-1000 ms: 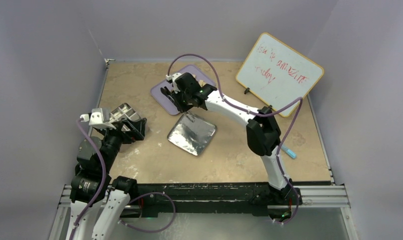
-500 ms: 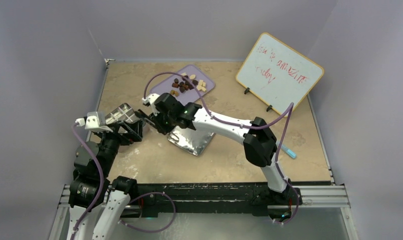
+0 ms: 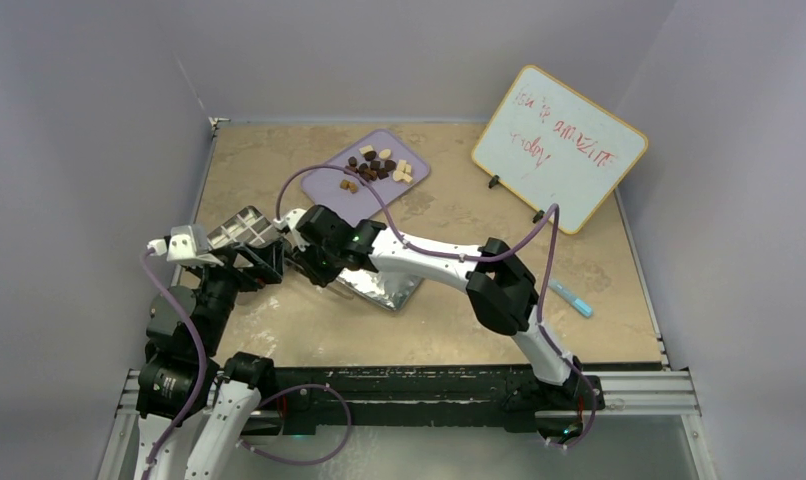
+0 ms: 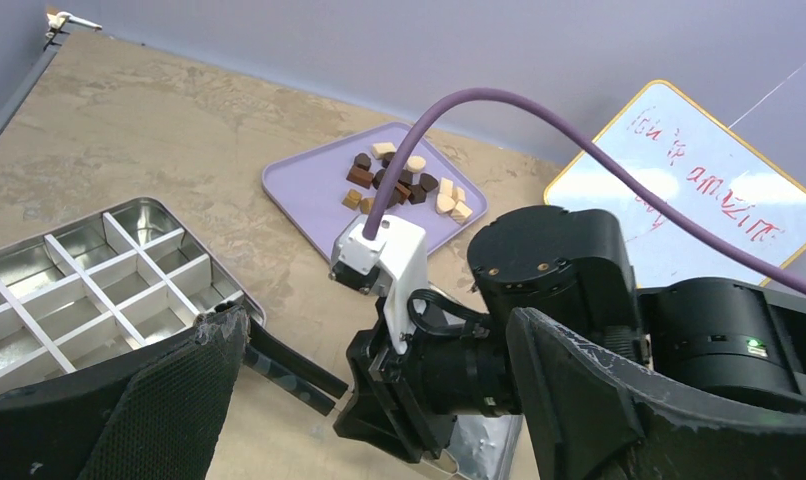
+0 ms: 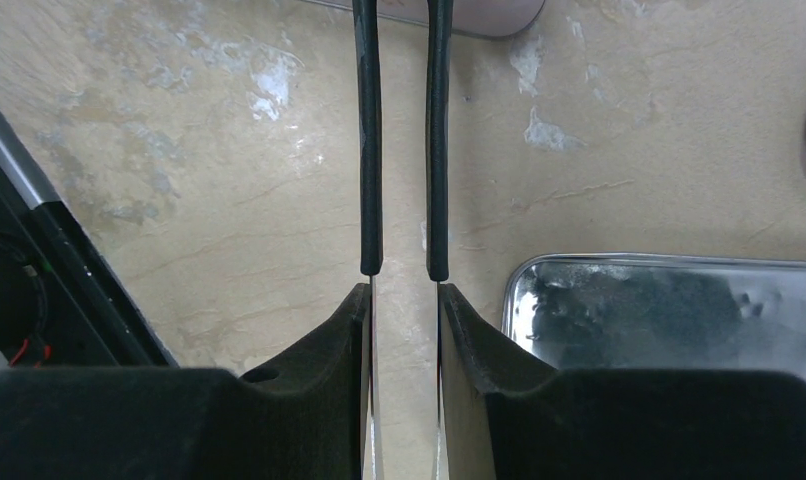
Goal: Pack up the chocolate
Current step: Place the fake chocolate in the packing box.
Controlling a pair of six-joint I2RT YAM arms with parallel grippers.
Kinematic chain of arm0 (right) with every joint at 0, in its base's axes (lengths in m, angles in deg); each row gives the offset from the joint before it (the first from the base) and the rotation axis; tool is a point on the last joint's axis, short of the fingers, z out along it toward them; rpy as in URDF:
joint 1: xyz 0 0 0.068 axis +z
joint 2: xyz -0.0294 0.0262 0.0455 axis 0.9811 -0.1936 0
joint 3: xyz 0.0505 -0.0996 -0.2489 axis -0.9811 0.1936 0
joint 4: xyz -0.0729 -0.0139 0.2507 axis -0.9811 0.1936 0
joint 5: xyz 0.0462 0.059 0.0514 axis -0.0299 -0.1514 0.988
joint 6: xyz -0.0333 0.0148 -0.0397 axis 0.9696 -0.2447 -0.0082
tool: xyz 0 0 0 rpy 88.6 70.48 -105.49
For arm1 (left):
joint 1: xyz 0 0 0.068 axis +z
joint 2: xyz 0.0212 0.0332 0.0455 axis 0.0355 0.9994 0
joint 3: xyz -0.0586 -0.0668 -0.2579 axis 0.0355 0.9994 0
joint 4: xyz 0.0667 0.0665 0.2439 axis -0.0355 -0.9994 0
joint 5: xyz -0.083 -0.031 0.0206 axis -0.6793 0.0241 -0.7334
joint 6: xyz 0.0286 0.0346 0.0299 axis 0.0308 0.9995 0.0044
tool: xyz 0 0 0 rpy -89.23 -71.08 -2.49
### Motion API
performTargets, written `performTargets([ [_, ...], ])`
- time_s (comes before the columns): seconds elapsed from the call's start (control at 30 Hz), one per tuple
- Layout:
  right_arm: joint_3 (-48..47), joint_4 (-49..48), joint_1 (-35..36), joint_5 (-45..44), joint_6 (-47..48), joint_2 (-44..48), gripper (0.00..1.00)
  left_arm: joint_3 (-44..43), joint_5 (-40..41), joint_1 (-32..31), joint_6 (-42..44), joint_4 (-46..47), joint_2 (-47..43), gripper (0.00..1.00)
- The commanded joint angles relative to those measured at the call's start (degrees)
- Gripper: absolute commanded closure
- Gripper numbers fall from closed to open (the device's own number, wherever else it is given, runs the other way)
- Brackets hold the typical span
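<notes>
The left gripper [image 3: 264,258], nearest, has its 2 fingers spread wide with nothing held between them. A silver tin [image 4: 89,290] of square compartments lies by its left finger. The right gripper [image 5: 400,40] reaches in front of it, holding tongs, their 2 thin black arms nearly together and pointing toward the tin's corner. Their tips are cut off, so I cannot tell whether they pinch anything. A foil square [image 5: 669,310] lies just to that gripper's right. Well beyond both grippers, the chocolate [image 4: 404,182] sits clustered on a lilac tray [image 4: 309,185] in dark, caramel and cream pieces. A whiteboard [image 3: 559,148] stands farther right.
</notes>
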Motion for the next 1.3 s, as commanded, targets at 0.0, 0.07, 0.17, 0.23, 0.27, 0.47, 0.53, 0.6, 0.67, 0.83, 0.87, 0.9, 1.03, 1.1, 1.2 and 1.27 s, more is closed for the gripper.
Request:
performTargets([
  [0.0,-3.2,-0.6,0.6,0.9,-0.9,0.2,0.82,-1.0,0.8,0.1,0.6,0.9,-0.5,0.00],
  [0.07,-3.6,-0.2,0.7,0.4,-0.9,-0.2,0.80,-1.0,0.7,0.1,0.7,0.8,-0.5,0.00],
  [0.17,-3.9,0.1,0.8,-0.1,-0.9,-0.4,0.76,-1.1,0.7,0.1,0.7,0.8,-0.4,0.00],
  [0.23,-4.1,0.2,0.9,-0.2,-0.9,-0.6,0.74,-1.1,0.7,0.1,0.6,0.8,-0.5,0.00],
  [0.27,-4.2,0.1,0.9,-0.2,-0.9,-0.8,0.73,-1.0,0.8,0.1,0.6,0.8,-0.5,0.00],
  [0.47,-5.5,0.9,0.9,-0.5,-0.9,-1.5,0.67,-1.0,0.9,0.1,0.6,0.7,-0.4,0.00],
  [0.53,-5.7,1.1,1.0,-0.8,-0.9,-1.3,0.64,-1.1,0.9,0.1,0.6,0.7,-0.5,0.00],
  [0.6,-5.7,1.1,1.0,-1.4,-1.0,-1.1,0.63,-1.0,0.8,0.1,0.7,0.8,-0.5,0.00],
  [0.67,-5.6,0.9,1.0,-1.8,-0.9,-0.9,0.62,-1.1,0.9,0.1,0.7,0.7,-0.6,0.00],
  [0.83,-5.4,0.7,1.1,-2.1,-1.0,-0.5,0.63,-1.0,1.0,0.1,0.6,0.7,-0.7,0.00],
  [0.87,-5.4,0.7,1.0,-2.2,-1.0,-0.2,0.64,-1.0,0.9,0.1,0.6,0.7,-0.7,0.00],
  [0.9,-5.5,0.8,1.0,-2.2,-1.1,0.3,0.65,-0.9,0.9,0.1,0.5,0.7,-0.6,0.00],
  [1.03,-4.7,1.2,0.7,-1.2,-1.4,2.9,0.66,-1.1,0.6,0.1,0.5,0.7,-0.2,0.00],
  [1.1,-4.4,1.5,-0.1,-2.3,-1.2,4.4,0.67,-1.3,0.1,0.1,0.3,0.6,-0.1,0.00],
  [1.2,-3.2,2.3,-1.8,-3.3,-0.9,6.1,0.67,-1.5,-1.0,0.1,-0.2,1.1,0.0,0.00],
  [1.27,-2.1,2.8,-3.5,-4.4,-1.1,7.6,0.67,-1.6,-1.8,0.1,-0.4,1.4,0.5,0.00],
])
